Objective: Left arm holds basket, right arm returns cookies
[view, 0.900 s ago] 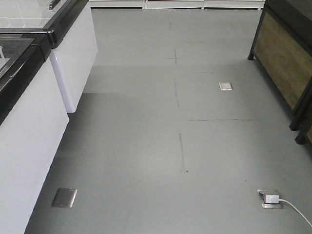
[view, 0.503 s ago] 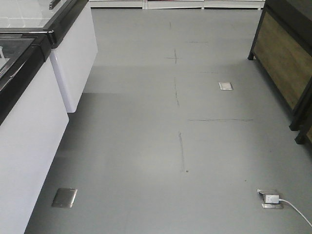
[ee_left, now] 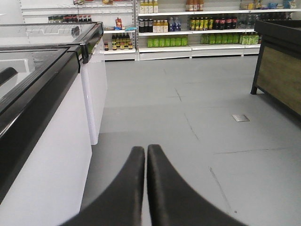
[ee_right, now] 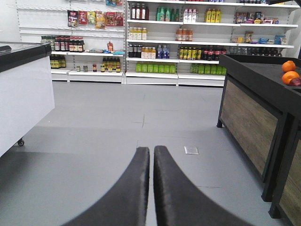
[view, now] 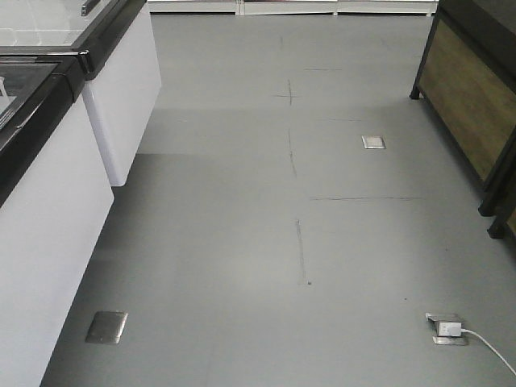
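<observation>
Left claw (ee_left: 146, 149) together, right claw (ee_right: 151, 150) seemingly together, floor (view: 242, 242) view unchanged

Grocery shop aisle with self-service shelving

White wall shelves (ee_right: 211, 44) run across the top of the right wrist view, stocked in rows with bottled drinks (ee_right: 155, 68) and, at the upper left, hanging snack packets (ee_right: 94, 19). The same kind of shelving fills the top of the left wrist view. White chest freezers (ee_left: 51, 155) with black rims and glass lids line the left side. A dark wood-panelled display stand (ee_right: 247, 122) with oranges (ee_right: 289, 75) on top stands at the right. Between them lies a grey floor (view: 242, 242) set with metal socket plates (view: 106, 326).
</observation>
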Tool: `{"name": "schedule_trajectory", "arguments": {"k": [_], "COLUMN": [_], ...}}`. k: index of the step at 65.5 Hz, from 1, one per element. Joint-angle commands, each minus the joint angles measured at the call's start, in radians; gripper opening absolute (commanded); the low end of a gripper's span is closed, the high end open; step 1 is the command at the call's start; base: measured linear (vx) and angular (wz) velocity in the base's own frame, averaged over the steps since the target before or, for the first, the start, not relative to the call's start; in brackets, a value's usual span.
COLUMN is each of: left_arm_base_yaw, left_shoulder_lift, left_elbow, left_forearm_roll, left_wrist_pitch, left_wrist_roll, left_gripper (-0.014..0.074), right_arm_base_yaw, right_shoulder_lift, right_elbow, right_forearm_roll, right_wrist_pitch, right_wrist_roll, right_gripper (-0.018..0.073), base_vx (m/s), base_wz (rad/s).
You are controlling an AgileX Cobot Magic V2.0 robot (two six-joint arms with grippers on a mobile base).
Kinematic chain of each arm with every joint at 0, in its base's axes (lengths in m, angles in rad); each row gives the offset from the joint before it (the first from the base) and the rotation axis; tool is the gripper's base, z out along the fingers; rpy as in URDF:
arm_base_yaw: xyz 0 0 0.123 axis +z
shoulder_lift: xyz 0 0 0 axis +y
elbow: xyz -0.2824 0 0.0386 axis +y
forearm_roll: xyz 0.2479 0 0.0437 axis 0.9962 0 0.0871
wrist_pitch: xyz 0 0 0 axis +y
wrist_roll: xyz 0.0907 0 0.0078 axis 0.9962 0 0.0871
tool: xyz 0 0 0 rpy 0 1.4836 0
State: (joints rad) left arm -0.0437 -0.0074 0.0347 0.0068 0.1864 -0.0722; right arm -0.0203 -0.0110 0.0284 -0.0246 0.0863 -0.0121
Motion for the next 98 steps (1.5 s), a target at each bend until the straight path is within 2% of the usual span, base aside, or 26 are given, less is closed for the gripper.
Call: {"name": "schedule_trajectory", "arguments": {"k": [1,80,98], "left_arm_base_yaw": [-0.006,-0.006,-0.006], "left_shoulder_lift": [-0.016,-0.016,-0.016], "left_elbow": [-0.031,-0.031,-0.141], "left_forearm_roll": [0.0,0.0,-0.007], "left_wrist_pitch": [-0.071,-0.097,-0.147], "left_wrist_roll": [-0.001,-0.001,0.014], "left_gripper": [-0.0008,-0.0008,-0.0006], "right_arm_base_yaw": [-0.001,-0.001,-0.001], "right_shoulder_lift": [-0.013,-0.013,-0.013], "right_elbow": [0.017,0.017,0.017], "right_forearm_roll": [-0.003,-0.003,-0.003], "right_wrist_pitch": [-0.073,-0.073,-0.073], "right_wrist_roll": [-0.003,-0.003,-0.003], "right_gripper": [-0.001,-0.001,-0.001], "base_vx": [0.0,0.0,0.0], "base_wz": [0.0,0.0,0.0]}}
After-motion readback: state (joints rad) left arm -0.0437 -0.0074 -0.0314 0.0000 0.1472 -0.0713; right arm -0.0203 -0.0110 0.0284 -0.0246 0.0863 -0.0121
